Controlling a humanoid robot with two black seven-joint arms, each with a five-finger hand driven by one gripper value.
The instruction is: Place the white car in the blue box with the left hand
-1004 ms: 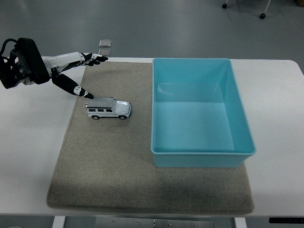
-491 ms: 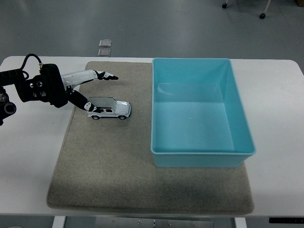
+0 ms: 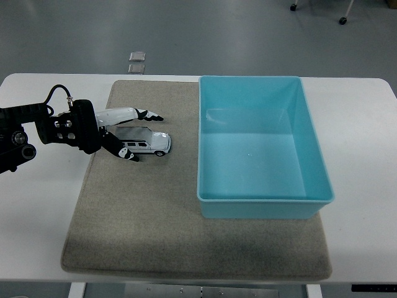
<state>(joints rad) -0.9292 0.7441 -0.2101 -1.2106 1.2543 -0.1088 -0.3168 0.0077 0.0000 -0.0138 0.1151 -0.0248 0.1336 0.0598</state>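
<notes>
The white toy car [image 3: 146,141] stands on its wheels on the grey mat [image 3: 155,217], left of the blue box [image 3: 260,146]. My left hand [image 3: 133,133] reaches in from the left and straddles the car. Its white fingers [image 3: 139,115] stretch over the far side of the roof, while the thumb sits at the near side by the rear wheel. The fingers are spread around the car and have not closed on it. The box is open-topped and holds nothing. My right hand is out of view.
Two small clear items [image 3: 137,61] lie on the floor beyond the table's far edge. The white table [image 3: 37,205] shows bare on both sides of the mat. The box's tall left wall [image 3: 200,136] stands just right of the car.
My left hand has dropped down and moved right, from above and left of the car to around it. The car has not moved.
</notes>
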